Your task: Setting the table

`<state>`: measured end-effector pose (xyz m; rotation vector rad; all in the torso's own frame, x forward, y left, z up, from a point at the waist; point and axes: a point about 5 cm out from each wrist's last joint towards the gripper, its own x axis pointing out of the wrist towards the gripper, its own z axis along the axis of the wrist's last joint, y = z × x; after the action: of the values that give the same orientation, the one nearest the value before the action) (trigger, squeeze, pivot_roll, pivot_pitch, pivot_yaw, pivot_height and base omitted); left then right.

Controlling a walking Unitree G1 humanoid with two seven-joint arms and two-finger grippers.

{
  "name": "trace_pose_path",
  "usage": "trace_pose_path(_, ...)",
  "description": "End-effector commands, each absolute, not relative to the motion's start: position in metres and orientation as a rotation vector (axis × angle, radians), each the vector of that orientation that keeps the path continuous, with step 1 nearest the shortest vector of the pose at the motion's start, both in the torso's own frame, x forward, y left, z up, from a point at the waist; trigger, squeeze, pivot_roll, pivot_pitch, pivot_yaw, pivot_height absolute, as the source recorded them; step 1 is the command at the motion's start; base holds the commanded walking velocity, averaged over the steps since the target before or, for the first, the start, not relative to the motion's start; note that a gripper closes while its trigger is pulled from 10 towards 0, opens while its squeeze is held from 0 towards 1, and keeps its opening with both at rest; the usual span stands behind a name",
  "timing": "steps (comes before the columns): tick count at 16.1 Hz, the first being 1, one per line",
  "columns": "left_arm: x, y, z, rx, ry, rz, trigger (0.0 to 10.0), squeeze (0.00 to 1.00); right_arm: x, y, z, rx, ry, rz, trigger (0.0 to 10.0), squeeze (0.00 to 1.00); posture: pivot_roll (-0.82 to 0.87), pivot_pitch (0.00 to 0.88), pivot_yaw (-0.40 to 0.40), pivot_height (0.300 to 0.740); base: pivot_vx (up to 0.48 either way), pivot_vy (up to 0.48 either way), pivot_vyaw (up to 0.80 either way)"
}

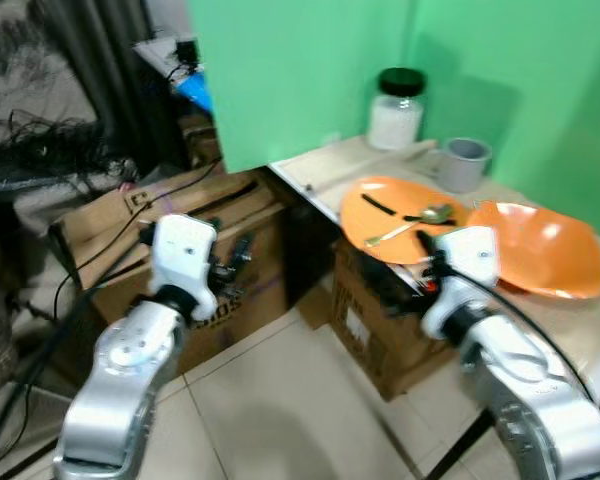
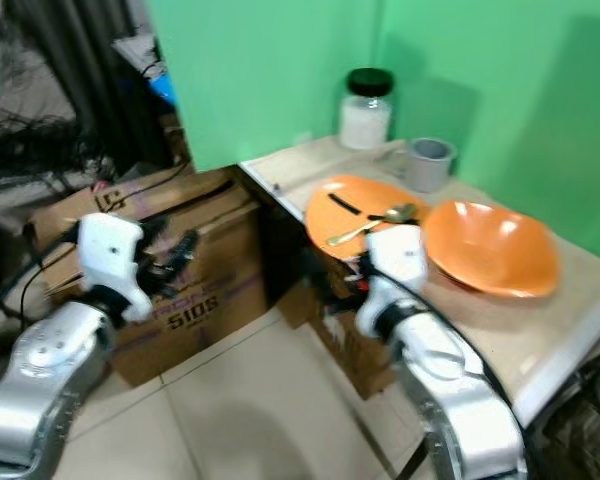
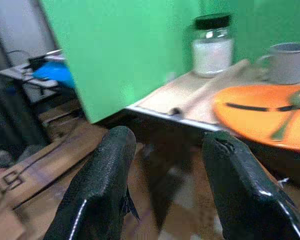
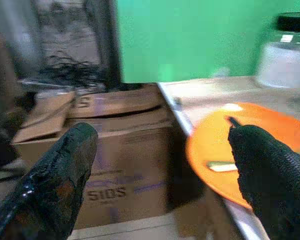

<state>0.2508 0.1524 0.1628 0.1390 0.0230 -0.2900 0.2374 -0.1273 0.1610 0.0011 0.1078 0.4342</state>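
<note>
Standing at the corner of a pale counter set against a green wall. Slight blur in the head views.

On the counter: a flat orange plate near the front edge, with a metal spoon and a dark utensil lying on it; what kind of utensil is not clear. Just to the right, an orange bowl, its rim overlapping or touching the plate's rim. Behind the plate, a grey mug. Further back by the wall, a glass jar with a black lid, white contents inside.

Left claw raised in front of the robot, off the counter, over the cardboard boxes on the tiled floor. Fingers spread apart, nothing between them.

Right claw held at the counter's front edge, just before the plate. Fingers wide apart, holding nothing; the right wrist view looks across the plate's near rim.

More cardboard boxes sit under the counter. Cables in a tangle at far left.
</note>
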Motion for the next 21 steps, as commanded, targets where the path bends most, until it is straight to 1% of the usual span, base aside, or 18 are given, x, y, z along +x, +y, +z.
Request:
trace_pose_path(1,0.2513,0.1482,0.1642,0.137,0.02,-0.308,10.0,0.0,0.2388,-0.1344,0.1621,-0.01,0.11,0.402,10.0,0.5,0.08,0.0,0.052,0.74,0.322,0.0,0.0)
trace_pose_path(2,0.2514,0.1487,0.1645,0.137,0.02,-0.308,10.0,0.0,0.2391,-0.1339,0.162,-0.009,0.11,0.401,10.0,0.0,0.08,0.0,0.052,0.74,0.322,0.0,0.0)
trace_pose_path(13,0.2515,0.1498,0.1645,0.147,0.024,-0.318,10.0,0.0,0.2412,-0.1368,0.1596,0.021,0.149,0.35,10.0,0.0,0.08,0.0,0.058,0.74,0.322,0.0,0.0)
trace_pose_path(21,0.2532,0.1456,0.1631,0.145,0.023,-0.339,10.0,0.0,0.2393,-0.1377,0.1625,0.017,0.147,0.374,10.0,0.0,0.06,0.0,0.065,0.74,0.322,0.0,0.0)
